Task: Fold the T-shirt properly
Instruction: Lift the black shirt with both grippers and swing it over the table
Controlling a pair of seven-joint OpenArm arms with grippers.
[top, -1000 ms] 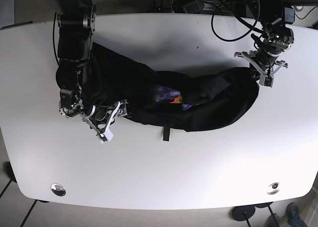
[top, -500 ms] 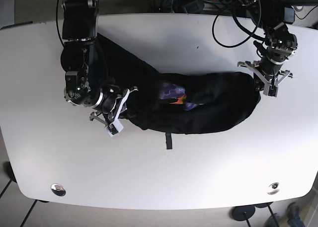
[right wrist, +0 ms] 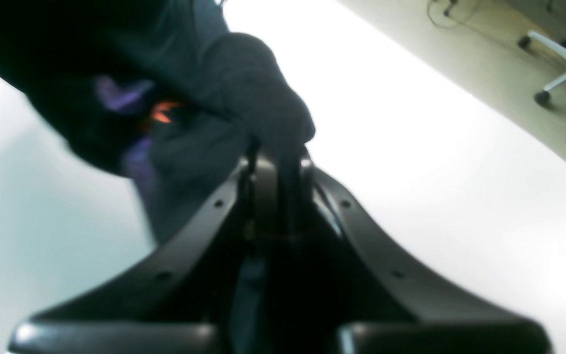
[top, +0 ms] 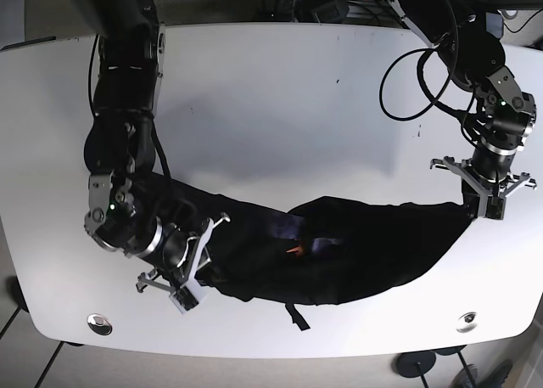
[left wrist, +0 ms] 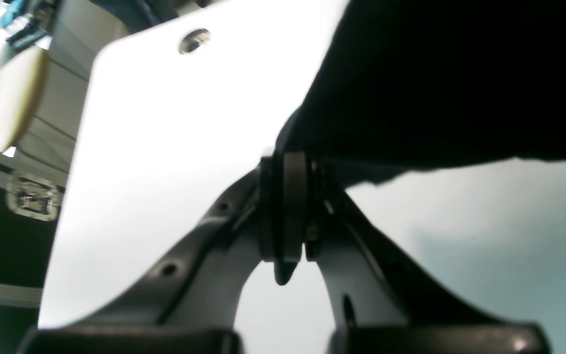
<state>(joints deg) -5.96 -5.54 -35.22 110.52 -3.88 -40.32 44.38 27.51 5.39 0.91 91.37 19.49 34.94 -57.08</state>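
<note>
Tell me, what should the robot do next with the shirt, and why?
Probably pull the two grippers gently apart to stretch it flat. The right gripper and left gripper each pinch an end of the shirt, which hangs bunched and sagging above the table, not yet spread for folding.

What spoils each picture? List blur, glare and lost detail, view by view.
Left wrist view: soft focus, black T-shirt a featureless dark mass, white table blown out. Right wrist view: blurred, right gripper dark, tabletop glaring. Base view: sharpest, though the shirt's folds vanish into black.
</note>
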